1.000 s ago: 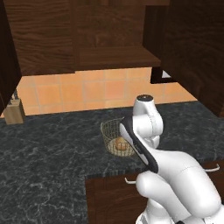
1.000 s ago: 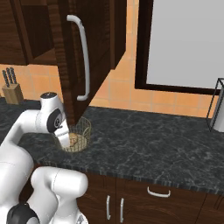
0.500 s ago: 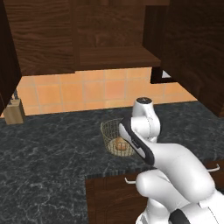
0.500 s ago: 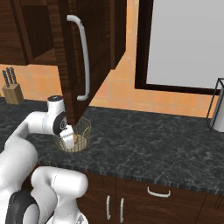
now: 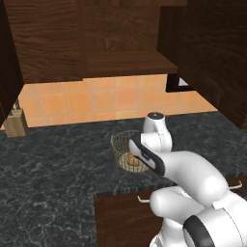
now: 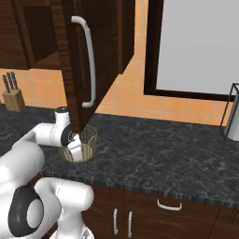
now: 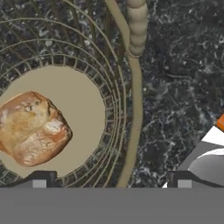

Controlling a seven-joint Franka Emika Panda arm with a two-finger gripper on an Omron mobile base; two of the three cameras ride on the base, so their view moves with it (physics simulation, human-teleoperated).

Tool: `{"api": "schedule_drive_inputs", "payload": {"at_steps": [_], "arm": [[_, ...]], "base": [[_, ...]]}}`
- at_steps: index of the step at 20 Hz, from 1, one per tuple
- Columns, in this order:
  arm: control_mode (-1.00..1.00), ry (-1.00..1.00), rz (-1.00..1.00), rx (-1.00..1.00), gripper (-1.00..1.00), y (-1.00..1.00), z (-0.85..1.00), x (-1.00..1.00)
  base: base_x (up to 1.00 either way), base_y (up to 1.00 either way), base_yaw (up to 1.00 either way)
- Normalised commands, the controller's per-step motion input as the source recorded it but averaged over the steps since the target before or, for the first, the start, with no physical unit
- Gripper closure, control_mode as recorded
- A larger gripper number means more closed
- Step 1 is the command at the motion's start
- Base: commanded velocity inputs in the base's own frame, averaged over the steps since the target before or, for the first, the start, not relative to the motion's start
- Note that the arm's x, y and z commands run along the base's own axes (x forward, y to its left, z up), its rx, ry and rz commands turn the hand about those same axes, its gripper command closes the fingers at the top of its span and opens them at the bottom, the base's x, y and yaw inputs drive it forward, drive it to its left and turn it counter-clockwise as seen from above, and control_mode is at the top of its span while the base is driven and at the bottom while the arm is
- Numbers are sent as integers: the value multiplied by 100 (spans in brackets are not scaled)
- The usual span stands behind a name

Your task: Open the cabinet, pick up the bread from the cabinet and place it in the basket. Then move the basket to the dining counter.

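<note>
The bread (image 7: pixel 33 129), a tan-brown roll, lies on the pale base of the wire basket (image 7: pixel 136 100). In the hand view my gripper (image 7: pixel 111 181) is open and straddles the basket's rim, one fingertip (image 7: pixel 39 180) inside near the bread and the other outside over the counter. The basket (image 5: pixel 120 144) stands on the black counter with the bread (image 5: pixel 131 160) inside, partly behind my arm. My hand (image 6: pixel 76 150) dips at the basket (image 6: pixel 88 140), below the open cabinet door (image 6: pixel 100 42) with its silver handle. The cabinet's shelf (image 5: pixel 125 62) is bare. The dining counter is out of view.
A knife block (image 5: pixel 14 123) stands at the back left of the black marbled counter (image 5: pixel 53 173). The open cabinet door (image 5: pixel 214 53) hangs over the right side. A metal rack (image 6: pixel 232 112) stands at the far right. Drawer handles (image 6: pixel 169 205) line the front.
My hand has come down and slightly right to the basket's rim. The gripper has stayed open, and basket and bread have not moved.
</note>
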Motion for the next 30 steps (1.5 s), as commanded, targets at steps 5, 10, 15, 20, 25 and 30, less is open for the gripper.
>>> {"api": "schedule_drive_inputs", "payload": {"at_steps": [5, 10, 15, 20, 25, 30], "arm": [[-100, 0, 0, 0, -100, 5, -24, 35], [-100, 1, 0, 0, -100, 10, -32, 36], [-100, 4, -1, 0, 100, 21, -47, 35], [-100, 4, 0, 0, 100, 10, -31, 7], [-100, -8, -1, 0, 100, 0, 1, -55], [-100, -27, -3, 0, 100, 1, 35, -72]], "base": [[0, 0, 0], [0, 0, 0], [0, 0, 0], [0, 0, 0], [0, 0, 0], [0, 0, 0]]}}
